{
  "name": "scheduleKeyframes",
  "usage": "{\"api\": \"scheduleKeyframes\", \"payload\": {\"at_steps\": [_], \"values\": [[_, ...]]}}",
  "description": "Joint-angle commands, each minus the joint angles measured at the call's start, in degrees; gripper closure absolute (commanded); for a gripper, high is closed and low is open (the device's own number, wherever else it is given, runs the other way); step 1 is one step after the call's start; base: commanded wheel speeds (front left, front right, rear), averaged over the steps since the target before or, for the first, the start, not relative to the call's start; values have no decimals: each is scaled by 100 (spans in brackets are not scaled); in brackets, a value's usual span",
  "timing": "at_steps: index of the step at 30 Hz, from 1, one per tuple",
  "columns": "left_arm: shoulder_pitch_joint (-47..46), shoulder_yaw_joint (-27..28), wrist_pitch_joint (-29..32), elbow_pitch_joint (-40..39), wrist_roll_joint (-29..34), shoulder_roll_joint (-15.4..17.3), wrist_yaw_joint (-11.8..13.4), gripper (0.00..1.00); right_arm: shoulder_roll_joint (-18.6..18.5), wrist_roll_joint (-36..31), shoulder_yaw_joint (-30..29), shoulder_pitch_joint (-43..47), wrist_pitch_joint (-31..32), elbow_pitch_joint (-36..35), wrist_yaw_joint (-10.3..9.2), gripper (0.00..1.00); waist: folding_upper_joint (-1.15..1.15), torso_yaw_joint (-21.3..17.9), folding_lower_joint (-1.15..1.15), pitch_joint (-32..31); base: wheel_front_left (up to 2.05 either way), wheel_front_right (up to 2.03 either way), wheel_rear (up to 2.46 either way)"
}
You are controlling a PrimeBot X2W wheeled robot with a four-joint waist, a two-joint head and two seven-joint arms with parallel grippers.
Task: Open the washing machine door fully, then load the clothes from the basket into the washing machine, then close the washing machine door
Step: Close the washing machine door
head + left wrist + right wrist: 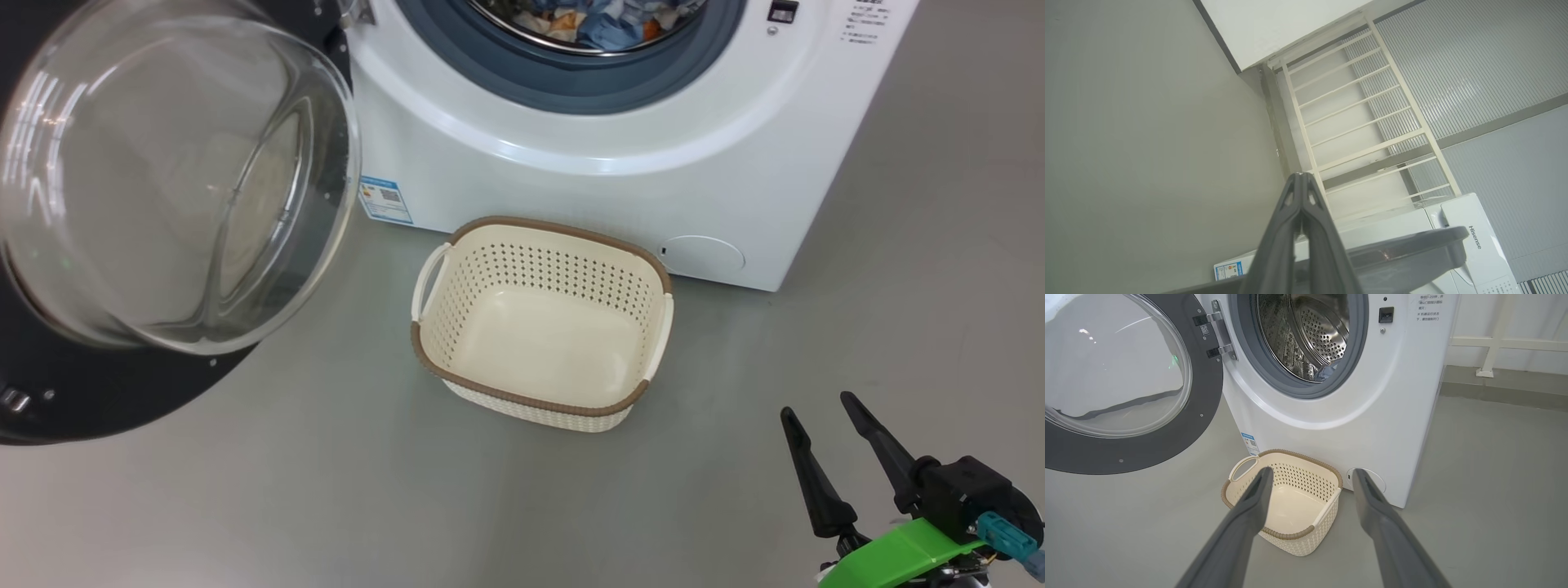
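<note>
The washing machine (612, 180) stands with its door (82, 400) swung wide to the left, glass bowl facing out. The clothes (604, 24), blue and pale with orange spots, lie inside the steel drum (1306, 335); a bit of blue fabric (1331, 369) shows at the seal. On the floor in front sits the basket (522, 398), with nothing in it. My right gripper (816, 406) hovers open and holds nothing, to the right of and nearer than the basket (1290, 535). My left gripper (1301, 175) is shut on nothing, pointing past the door's edge (1404, 249).
Grey floor (326, 506) spreads around the basket and to the machine's right. A cream railing (1355, 122) stands against the wall behind the machine (1470, 245). A round white cover (706, 255) sits low on the machine's front.
</note>
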Motion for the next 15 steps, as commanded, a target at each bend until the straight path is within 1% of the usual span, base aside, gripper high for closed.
{"api": "scheduleKeyframes", "payload": {"at_steps": [1,5,15], "values": [[-60,147,38,-134,-52,382,-40,100,-69,-10,118,-174,17,-170,9,0,0,-73,0,40,0,0,0],[-16,154,117,-141,-260,324,-40,100,-90,-22,82,-142,43,-214,9,0,0,-140,0,74,0,0,0],[24,6,269,-207,-512,214,-40,100,-85,-47,92,-115,97,-306,9,0,0,-232,0,98,0,0,0]]}}
